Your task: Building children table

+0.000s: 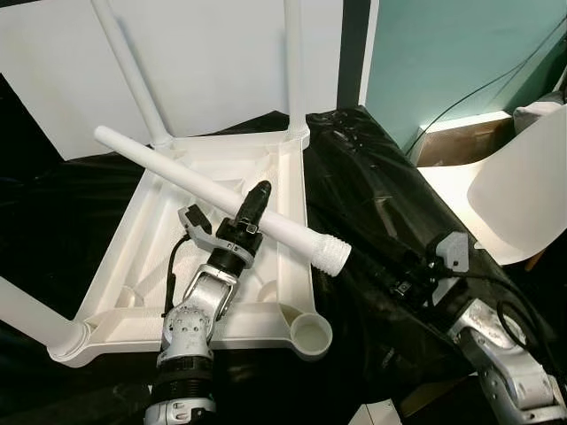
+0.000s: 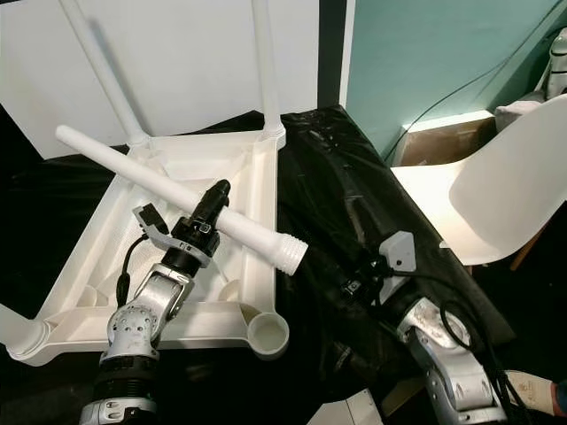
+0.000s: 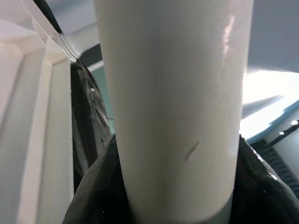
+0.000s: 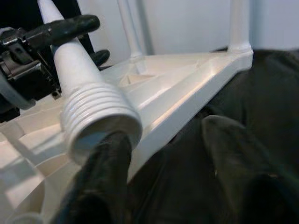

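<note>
Progress looks well past halfway: the upturned table top (image 1: 213, 257) lies underside-up on black sheeting (image 1: 372, 195), with two legs (image 1: 133, 75) standing screwed in at its far corners and a third leg (image 1: 31, 319) set in the near corner off to the left hand's outer side. The last leg (image 1: 204, 190) is still loose. The left hand (image 1: 252, 205) has its fingers clamped across the middle of that leg, holding it slantwise above the table top, with the threaded end (image 1: 332, 255) pointing toward the right hand (image 1: 403, 283). One right-hand finger (image 4: 105, 163) rests against the threaded mouth; whether that hand is apart or together I cannot tell.

What remains, I judge, is to seat and twist this leg into the empty socket (image 1: 312, 335), which sits just below and beside the threaded end.

Room is fair above the table top. The raised rim beside the socket and the white chair (image 1: 523, 195) beyond the right hand are the edges to mind.
</note>
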